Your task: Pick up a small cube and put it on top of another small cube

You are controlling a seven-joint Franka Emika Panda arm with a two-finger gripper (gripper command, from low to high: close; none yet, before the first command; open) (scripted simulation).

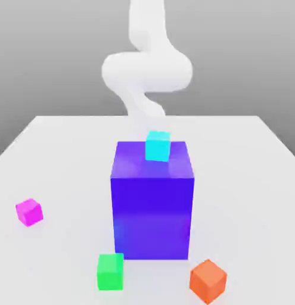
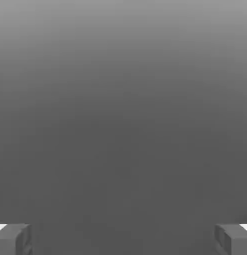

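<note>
At the centre of the desk [image 1: 66, 155] I see a big blue-purple block [image 1: 152, 208], standing upright, with a small cyan cube [image 1: 157, 146] sitting on its top face toward the far edge. Reading the exterior view as a clock face centred on that block, the small magenta-pink cube [image 1: 29, 211] lies out at about nine o'clock, well apart from the block and resting on the desk by itself, turned a little so one corner faces me. A green cube [image 1: 110, 271] sits at roughly seven o'clock, near the block's front lower corner but not touching it. An orange cube [image 1: 208, 281] sits at about five o'clock, just off the block's other front corner, also rotated on the desk.

At twelve o'clock, behind the block and the cyan cube, the white arm [image 1: 146, 68] rises in a curved shape against the grey background; its lower part drops toward the desk behind the cyan cube, and from here I cannot tell how close it comes to it.

From the hand view, the hand [image 2: 123, 239] looks out at plain grey. Its two grey fingertips [image 2: 13, 239] sit at opposite edges of the picture, so I read the hand as spread wide with nothing between the fingers.
</note>
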